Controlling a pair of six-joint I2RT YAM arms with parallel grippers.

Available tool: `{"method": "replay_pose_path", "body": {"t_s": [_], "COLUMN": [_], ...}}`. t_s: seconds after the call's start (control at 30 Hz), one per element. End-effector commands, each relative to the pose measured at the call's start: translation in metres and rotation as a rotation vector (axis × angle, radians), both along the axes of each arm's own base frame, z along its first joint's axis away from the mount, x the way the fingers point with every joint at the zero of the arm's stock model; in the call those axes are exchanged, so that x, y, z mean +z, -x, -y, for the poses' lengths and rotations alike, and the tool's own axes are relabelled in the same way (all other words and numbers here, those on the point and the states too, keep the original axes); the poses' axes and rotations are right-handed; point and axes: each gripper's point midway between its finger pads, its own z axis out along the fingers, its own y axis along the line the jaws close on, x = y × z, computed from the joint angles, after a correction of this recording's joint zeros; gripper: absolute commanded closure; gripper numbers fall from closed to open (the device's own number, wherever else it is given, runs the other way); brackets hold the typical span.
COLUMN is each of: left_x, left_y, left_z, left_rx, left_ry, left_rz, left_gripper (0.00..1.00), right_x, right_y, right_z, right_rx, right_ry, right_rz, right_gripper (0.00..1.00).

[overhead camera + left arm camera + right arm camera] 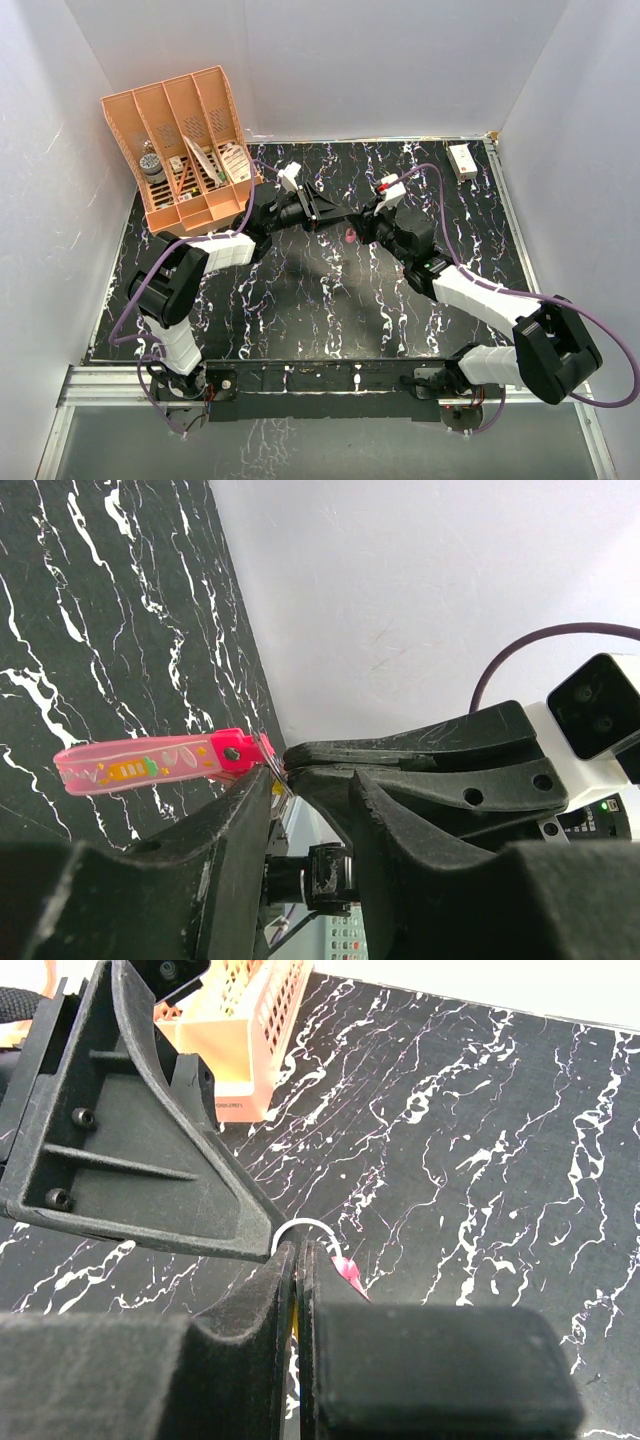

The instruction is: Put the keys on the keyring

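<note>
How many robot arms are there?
2. The left arm reaches in from the near left corner, and the right arm from the near right corner. They meet in the middle at the pink keyring.

Pink patterned keyring (150, 765) aloft, strap straight.

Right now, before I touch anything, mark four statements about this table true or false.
1. The right tool is shut. True.
2. The keyring has a blue strap. False: the strap is pink.
3. An orange organiser stands at the far left corner of the table. True.
4. The two tools are far apart. False: the left tool meets the right tool at the keyring.
</note>
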Motion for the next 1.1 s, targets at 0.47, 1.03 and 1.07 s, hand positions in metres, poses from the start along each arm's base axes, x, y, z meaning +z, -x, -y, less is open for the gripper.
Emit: {"method": "replay_pose_path", "body": {"t_s": [0.47,1.03,1.07], "left_x": [0.019,0.027,0.026], "left_y": [0.005,0.018,0.021], "left_z": [0.001,0.002,0.003], "left_rx": [-0.031,-0.147,-0.169], "left_ry": [0.041,0.108,0.112], "left_rz": [0.035,0.105,0.103], "left_gripper": [0.94,1.0,1.0], "right_x": [0.039,0.041,0.042], "right_y": [-0.002,-0.002,-0.002], "right_z": [-0.002,0.009,0.009], "right_rx": [-0.005,-0.057,-0.057], "right_ry": [-0.085,-0.081,-0.077], "right_rz": [0.112,0.114,0.121], "right_gripper": [1.0,1.0,1.0]}}
